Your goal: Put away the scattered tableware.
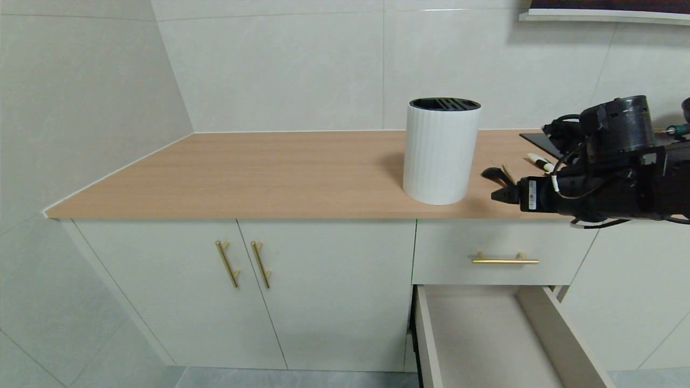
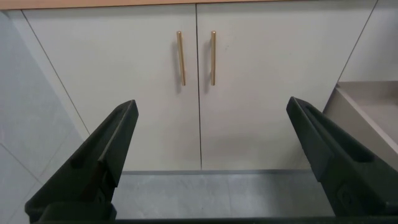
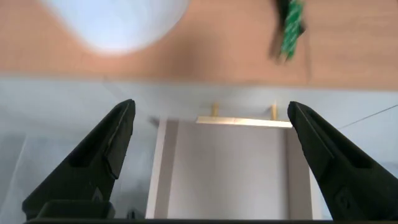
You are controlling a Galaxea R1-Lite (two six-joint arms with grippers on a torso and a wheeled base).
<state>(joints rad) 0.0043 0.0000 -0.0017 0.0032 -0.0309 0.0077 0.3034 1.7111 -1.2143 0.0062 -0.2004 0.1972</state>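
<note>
Right pincer [image 3: 210, 155] hung released and empty at the table's [image 1: 269, 172] front edge, probably poised for the black utensil [image 1: 491, 173] lying near the white holder [image 1: 441, 151]. Left pincer [image 2: 211, 155], likewise spread, faced the cabinet doors [image 2: 198, 93] below, seemingly parked clear.

Head view: high, facing forward and down across the countertop [image 1: 242, 172] and cabinet front. Left wrist view: low, level, near the double doors [image 2: 199, 93] — shared with the head view. Right wrist view: close above the countertop's front edge, looking down — open drawer [image 3: 227, 168] shared with both.
</note>
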